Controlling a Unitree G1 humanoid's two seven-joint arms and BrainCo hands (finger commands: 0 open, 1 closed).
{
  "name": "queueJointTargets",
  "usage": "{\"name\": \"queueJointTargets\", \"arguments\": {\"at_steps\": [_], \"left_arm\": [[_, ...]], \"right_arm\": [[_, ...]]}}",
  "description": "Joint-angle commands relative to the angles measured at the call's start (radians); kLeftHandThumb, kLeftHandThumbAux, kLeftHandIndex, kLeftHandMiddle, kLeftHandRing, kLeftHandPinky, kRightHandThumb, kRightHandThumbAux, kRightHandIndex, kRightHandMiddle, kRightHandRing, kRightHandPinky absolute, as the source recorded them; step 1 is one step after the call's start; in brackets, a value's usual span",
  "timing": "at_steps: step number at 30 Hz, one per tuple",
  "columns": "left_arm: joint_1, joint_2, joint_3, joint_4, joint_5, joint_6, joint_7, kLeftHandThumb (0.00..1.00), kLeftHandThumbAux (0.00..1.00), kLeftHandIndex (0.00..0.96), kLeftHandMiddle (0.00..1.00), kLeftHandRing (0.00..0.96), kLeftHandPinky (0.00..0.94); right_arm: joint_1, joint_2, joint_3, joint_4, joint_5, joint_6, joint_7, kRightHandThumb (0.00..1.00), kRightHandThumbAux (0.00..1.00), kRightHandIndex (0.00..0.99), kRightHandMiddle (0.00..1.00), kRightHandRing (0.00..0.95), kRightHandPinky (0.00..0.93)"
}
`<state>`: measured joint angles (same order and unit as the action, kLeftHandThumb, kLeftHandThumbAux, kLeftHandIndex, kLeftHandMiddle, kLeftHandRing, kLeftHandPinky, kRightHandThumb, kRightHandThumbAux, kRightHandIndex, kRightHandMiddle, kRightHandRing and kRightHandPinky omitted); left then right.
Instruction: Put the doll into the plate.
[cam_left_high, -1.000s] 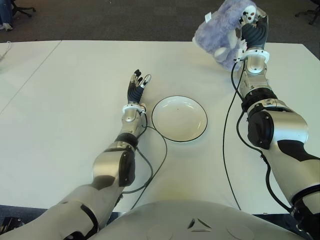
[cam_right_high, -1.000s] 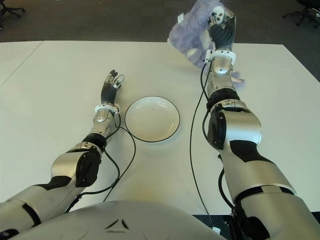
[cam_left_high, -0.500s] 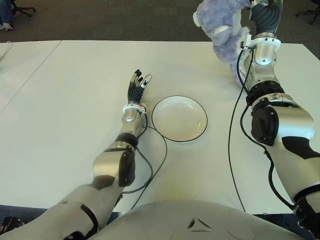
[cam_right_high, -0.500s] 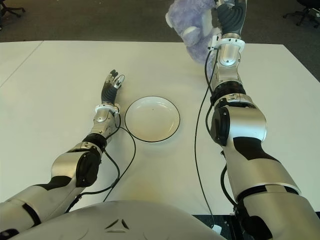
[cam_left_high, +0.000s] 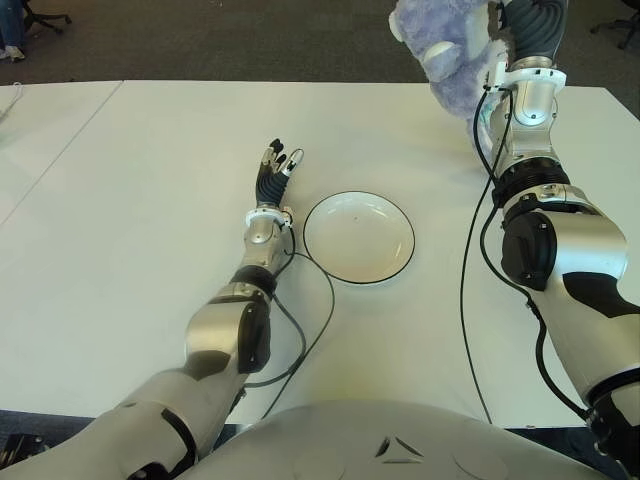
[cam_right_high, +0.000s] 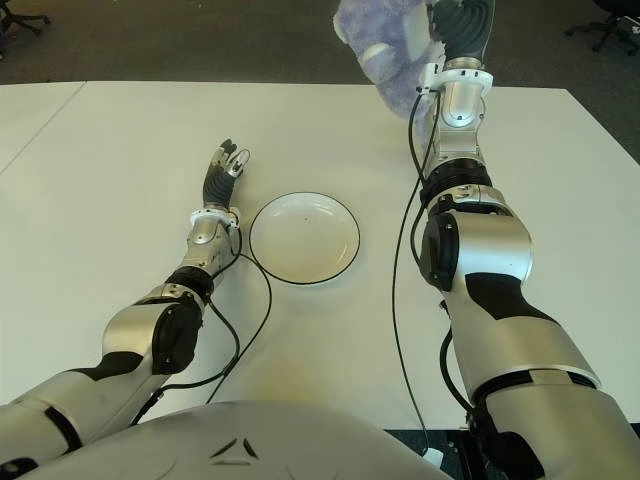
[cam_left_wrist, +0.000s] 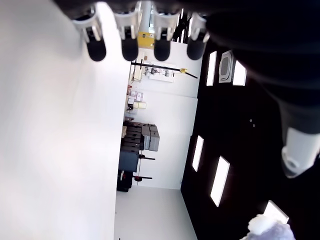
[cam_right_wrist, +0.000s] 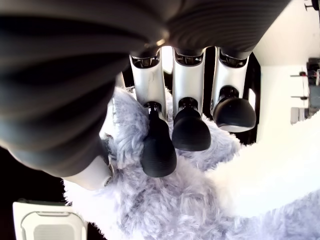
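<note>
A fluffy lavender doll (cam_left_high: 446, 55) hangs in the air over the table's far right part, partly cut off by the upper edge of the eye views. My right hand (cam_left_high: 522, 22) is shut on it; the right wrist view shows the dark fingertips (cam_right_wrist: 159, 151) pressed into the doll's fur (cam_right_wrist: 165, 210). A white plate (cam_left_high: 358, 237) with a dark rim lies empty at the table's middle, well nearer to me and to the left of the doll. My left hand (cam_left_high: 273, 168) shows just left of the plate, fingers straight and holding nothing.
The white table (cam_left_high: 130, 200) spreads wide to the left and in front. A black cable (cam_left_high: 318, 300) loops from the left wrist beside the plate. Another cable (cam_left_high: 462, 290) hangs along the right arm. Dark floor lies beyond the far edge.
My right hand has lifted the doll higher and a little to the right, so its top now leaves the eye views. The left hand and the plate have not moved.
</note>
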<state>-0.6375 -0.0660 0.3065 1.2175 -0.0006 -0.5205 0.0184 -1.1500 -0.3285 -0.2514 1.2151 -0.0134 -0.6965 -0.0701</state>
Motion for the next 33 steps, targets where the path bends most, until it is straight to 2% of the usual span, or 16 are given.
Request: {"name": "queueJointTargets", "arguments": {"at_steps": [1,13,17,20,21,23,26,33], "left_arm": [[0.188,-0.046,0.01,0.143,-0.005,0.138,0.019,0.0,0.508,0.01,0.016,0.0,0.0],[0.183,-0.044,0.011,0.144,-0.008,0.155,0.02,0.0,0.535,0.0,0.016,0.0,0.0],[0.182,-0.046,0.007,0.144,-0.003,0.151,0.02,0.0,0.534,0.0,0.011,0.0,0.0],[0.181,-0.046,0.006,0.145,-0.003,0.16,0.024,0.0,0.549,0.0,0.015,0.0,0.0],[0.18,-0.046,0.008,0.145,-0.005,0.163,0.024,0.0,0.552,0.0,0.016,0.0,0.0],[0.179,-0.048,0.009,0.145,-0.007,0.165,0.024,0.0,0.555,0.0,0.019,0.0,0.0],[0.179,-0.048,0.008,0.146,-0.005,0.166,0.026,0.0,0.557,0.0,0.021,0.0,0.0],[0.179,-0.05,0.01,0.145,-0.006,0.158,0.028,0.0,0.538,0.0,0.017,0.0,0.0]], "right_arm": [[-0.051,0.028,-0.037,-0.033,0.089,0.038,0.085,0.686,0.728,0.427,0.707,0.791,0.824],[-0.03,0.04,-0.037,-0.102,0.129,0.056,0.145,0.691,0.725,0.428,0.718,0.796,0.819],[-0.009,0.073,-0.035,-0.163,0.153,0.076,0.175,0.696,0.724,0.427,0.711,0.797,0.837],[0.042,0.124,-0.016,-0.254,0.168,0.087,0.194,0.699,0.723,0.427,0.692,0.792,0.849],[0.091,0.159,0.011,-0.339,0.169,0.091,0.205,0.7,0.723,0.427,0.688,0.791,0.851],[0.157,0.196,0.052,-0.457,0.167,0.101,0.227,0.701,0.723,0.427,0.681,0.788,0.845],[0.197,0.188,0.083,-0.532,0.157,0.115,0.263,0.703,0.723,0.429,0.697,0.794,0.817],[0.38,0.176,0.17,-0.784,0.086,0.18,0.29,0.703,0.724,0.428,0.729,0.801,0.824]]}}
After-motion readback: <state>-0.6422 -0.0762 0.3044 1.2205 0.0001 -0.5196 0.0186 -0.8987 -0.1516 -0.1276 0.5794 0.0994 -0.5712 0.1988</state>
